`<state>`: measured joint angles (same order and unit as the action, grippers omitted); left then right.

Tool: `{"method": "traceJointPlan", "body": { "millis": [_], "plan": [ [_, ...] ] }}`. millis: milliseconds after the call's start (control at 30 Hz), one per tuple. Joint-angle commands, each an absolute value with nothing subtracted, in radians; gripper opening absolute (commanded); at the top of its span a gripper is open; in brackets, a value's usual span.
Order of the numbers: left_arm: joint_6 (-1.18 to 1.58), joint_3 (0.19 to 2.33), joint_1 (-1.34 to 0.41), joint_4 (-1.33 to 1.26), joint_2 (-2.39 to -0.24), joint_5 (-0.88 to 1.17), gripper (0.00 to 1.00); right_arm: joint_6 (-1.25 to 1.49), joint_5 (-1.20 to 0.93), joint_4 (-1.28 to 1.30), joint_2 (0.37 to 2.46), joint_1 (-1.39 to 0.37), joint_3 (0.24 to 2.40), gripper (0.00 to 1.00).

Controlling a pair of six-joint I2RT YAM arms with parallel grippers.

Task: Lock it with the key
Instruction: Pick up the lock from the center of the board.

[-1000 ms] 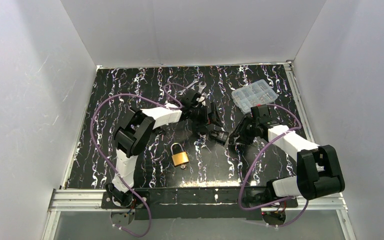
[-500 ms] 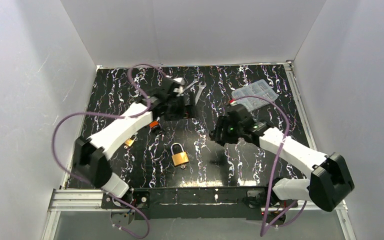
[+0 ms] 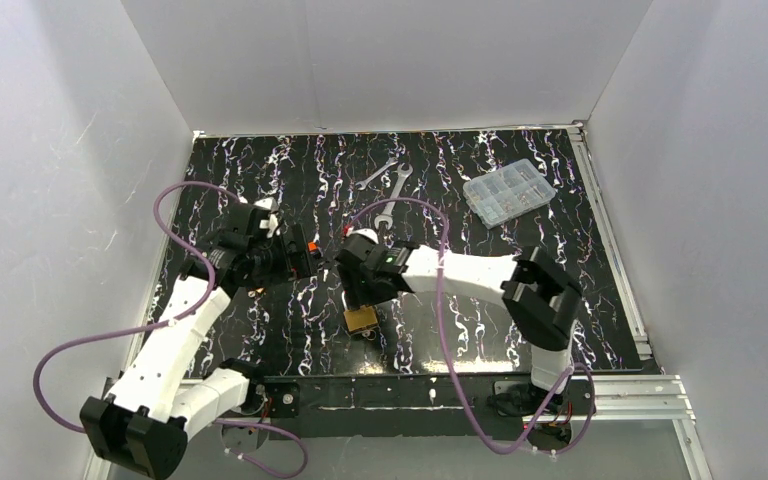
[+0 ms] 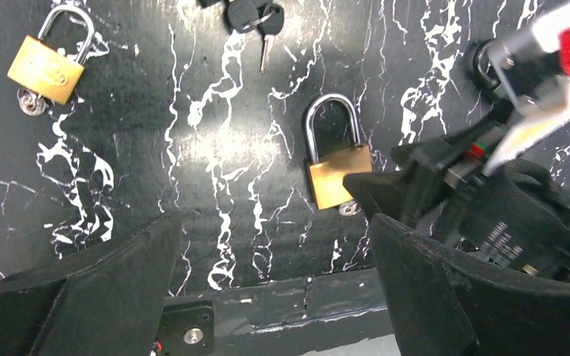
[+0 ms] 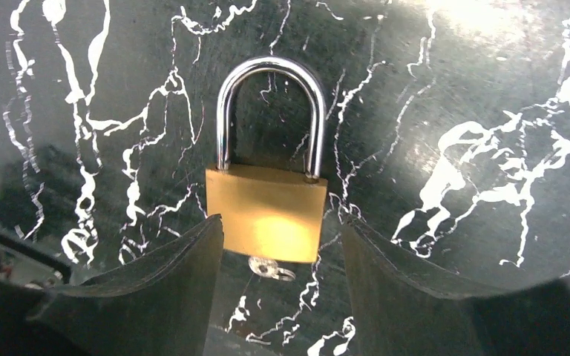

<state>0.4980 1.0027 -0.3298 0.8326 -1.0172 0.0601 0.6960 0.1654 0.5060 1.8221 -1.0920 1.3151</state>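
hovering over the brass padlock [image 5: 266,215], the right gripper [image 5: 282,221] has its jaws apart, with one black finger [image 5: 156,297] on each side of the lock's body and nothing pinched between them (one tip overlaps the edge of the body in the wrist view, and whether it touches the brass i cannot tell). the padlock lies flat on the black, white-veined table [image 3: 560,290], near the middle of its front half, with the steel shackle [image 5: 269,65] pointing away from the arm bases. both legs of the shackle run down to the top of the body. a small key [image 5: 271,268] sticks out of the bottom face of the lock, its silver head showing just below the brass.

the right arm reaches across from its base on the right to the centre of the table. the left gripper [image 4: 273,222] is off to the left of the lock, near it but apart, with its jaws spread wide and nothing between them. its camera looks down on the same padlock with the right gripper just beside it.

further out in the left wrist view a second brass padlock [image 4: 48,63] lies on the table with something small and silver at its lower corner, and a bunch of black-headed keys [image 4: 256,15] lies at the top edge of that view. at the back of the table two wrenches [image 3: 394,190] lie close together, and a clear compartment box [image 3: 505,192] sits toward the right rear corner.
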Motion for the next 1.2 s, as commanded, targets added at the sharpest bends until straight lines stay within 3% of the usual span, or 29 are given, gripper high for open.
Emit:
{"method": "traceJointPlan", "body": {
  "millis": [0,267,467,633,767,833,900,1167],
  "plan": [
    [0.486,0.966,-0.302,0.889,-0.950,0.078,0.98,0.682,0.293,0.605,1.901,-1.119,1.458,0.66],
    [0.507,0.973,-0.213,0.932,-0.927,-0.023,0.98,0.656,0.301,0.666,2.048,-1.141,1.633,0.55],
    [0.542,0.953,-0.116,0.890,-0.948,0.101,0.98,0.643,0.246,0.646,2.111,-1.155,1.656,0.46],
    [0.551,0.937,-0.082,0.872,-0.960,0.135,0.98,0.642,0.247,0.731,2.190,-1.174,1.749,0.45],
    [0.589,0.896,-0.066,0.829,-0.978,0.187,0.98,0.652,0.245,0.752,2.231,-1.185,1.760,0.36],
    [0.611,0.870,-0.063,0.799,-0.989,0.218,0.98,0.659,0.237,0.754,2.235,-1.186,1.743,0.23],
    [0.629,0.844,-0.063,0.760,-1.006,0.262,0.95,0.660,0.233,0.718,2.203,-1.187,1.690,0.01],
    [0.698,0.711,-0.064,0.572,-1.104,0.506,0.76,0.580,0.111,0.424,1.927,-1.162,1.405,0.01]
  ]
}}
